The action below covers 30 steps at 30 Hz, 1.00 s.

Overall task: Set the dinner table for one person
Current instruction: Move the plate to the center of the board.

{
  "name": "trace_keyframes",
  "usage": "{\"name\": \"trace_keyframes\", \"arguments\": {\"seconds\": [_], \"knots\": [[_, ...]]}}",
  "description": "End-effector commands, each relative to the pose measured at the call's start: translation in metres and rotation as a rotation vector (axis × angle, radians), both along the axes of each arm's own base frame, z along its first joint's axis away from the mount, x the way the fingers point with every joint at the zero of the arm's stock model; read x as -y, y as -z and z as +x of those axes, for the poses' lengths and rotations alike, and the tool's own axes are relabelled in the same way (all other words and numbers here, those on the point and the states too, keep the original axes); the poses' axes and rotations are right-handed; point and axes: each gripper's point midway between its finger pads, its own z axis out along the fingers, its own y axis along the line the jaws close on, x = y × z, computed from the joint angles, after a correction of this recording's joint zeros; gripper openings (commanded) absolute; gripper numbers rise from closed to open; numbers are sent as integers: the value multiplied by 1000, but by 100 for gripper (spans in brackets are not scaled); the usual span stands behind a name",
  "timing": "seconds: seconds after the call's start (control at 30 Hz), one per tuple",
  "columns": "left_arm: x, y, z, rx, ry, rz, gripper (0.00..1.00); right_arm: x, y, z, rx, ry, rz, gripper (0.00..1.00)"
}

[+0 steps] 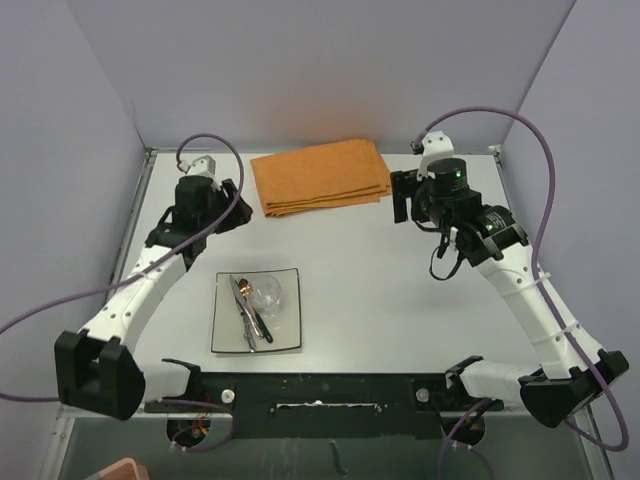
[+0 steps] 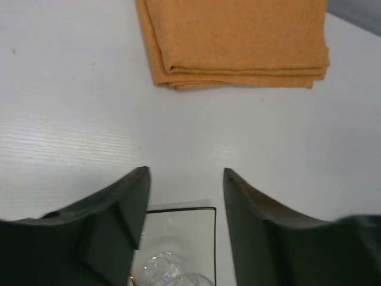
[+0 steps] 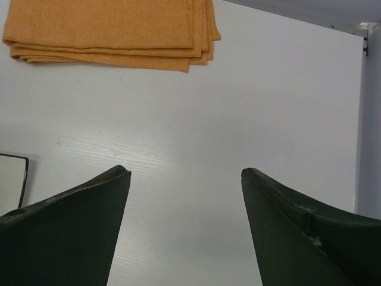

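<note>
1. Both claws are spread and hold nothing. The left claw (image 2: 184,174) hangs over the far edge of the plate (image 1: 286,338). The right claw (image 3: 184,174) is over bare counter (image 1: 400,300), right of centre in the top view.
2. Risk: the glass (image 1: 265,292) and cutlery (image 1: 250,315) are piled together on the plate at lower left. Closing on one likely drags or knocks the others. I can't tell whether the glass stands or lies, and if it is lying it may roll off.
3. Risk: the glass is clear and smooth, so expect it to slip under a light pinch.
4. Risk: the orange cloth (image 1: 320,177) at top centre is folded in several layers. Pinching only the top layer would probably unfold it.
5. Risk: the cloth sits between both arms, so they could clash if both reach for it. The purple cables (image 1: 540,150) loop loose and could snag.
6. Surface: the counter fills the middle of the frame, matte white-grey with faint grain and thin metal edging.
7. Room: plain pale grey-blue walls close in at the back and on both sides.
</note>
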Motion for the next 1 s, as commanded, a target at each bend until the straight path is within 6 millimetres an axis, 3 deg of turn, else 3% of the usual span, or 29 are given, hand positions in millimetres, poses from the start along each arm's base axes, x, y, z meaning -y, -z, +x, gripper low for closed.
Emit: {"name": "trace_keyframes", "arguments": {"seconds": [0.0,0.03,0.07,0.13,0.27,0.4,0.5,0.67,0.8,0.87,0.97], "knots": [[-6,-100,-12,278,51,138,39,-18,8,12,-45,-15,77,48],[-6,-112,-15,302,54,155,29,-24,18,13,-83,-12,100,12],[-7,-124,-17,320,52,163,17,-30,29,15,-128,-9,118,1],[-8,-144,-23,357,53,171,1,-45,55,14,-221,-31,141,0],[-13,-166,-39,404,44,182,0,-64,108,3,-371,-69,96,0],[-18,-170,-49,409,41,190,0,-78,152,-15,-527,-143,20,0],[-18,-166,-51,399,44,189,0,-96,161,-27,-551,-237,0,0],[-16,-161,-51,385,49,186,1,-129,159,-44,-584,-408,128,0],[-13,-160,-50,381,57,184,5,-148,161,-54,-615,-493,196,8],[-11,-160,-49,379,64,183,11,-152,166,-55,-641,-501,208,12],[-10,-160,-47,376,69,188,28,-160,176,-57,-690,-520,224,29]]}}
